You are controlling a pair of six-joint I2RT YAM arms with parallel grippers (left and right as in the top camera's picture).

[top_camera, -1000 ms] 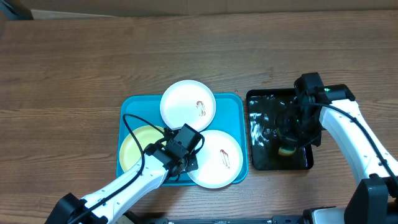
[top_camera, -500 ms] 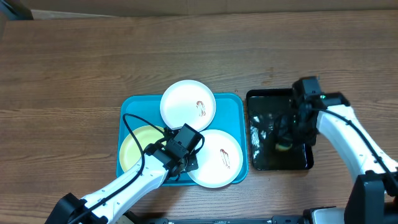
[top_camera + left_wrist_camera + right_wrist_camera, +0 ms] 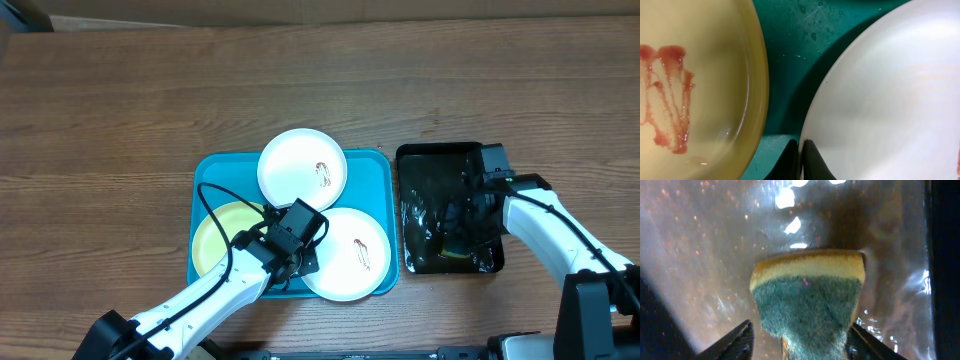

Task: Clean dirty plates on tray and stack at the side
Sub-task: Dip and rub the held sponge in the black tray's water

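The turquoise tray (image 3: 375, 170) holds three plates. A white plate (image 3: 302, 168) with a small smear sits at the back. A pale yellow plate (image 3: 222, 240) lies at the left; its red smears show on the same plate (image 3: 690, 85) in the left wrist view. A second white plate (image 3: 350, 255) lies at the front right. My left gripper (image 3: 308, 258) is shut on the rim of that white plate (image 3: 880, 100); its fingertips (image 3: 801, 162) pinch the edge. My right gripper (image 3: 800, 347) stands open over a yellow and green sponge (image 3: 807, 300), its left finger (image 3: 737, 340) apart from it.
A glossy black tray (image 3: 440, 150) with water in it stands right of the turquoise tray; the sponge (image 3: 458, 247) lies in its front part under my right gripper (image 3: 468, 222). Bare wooden table (image 3: 120, 110) surrounds both trays.
My right gripper has opened off the sponge, and its wrist has moved down toward the table. The left arm and the plates have not moved.
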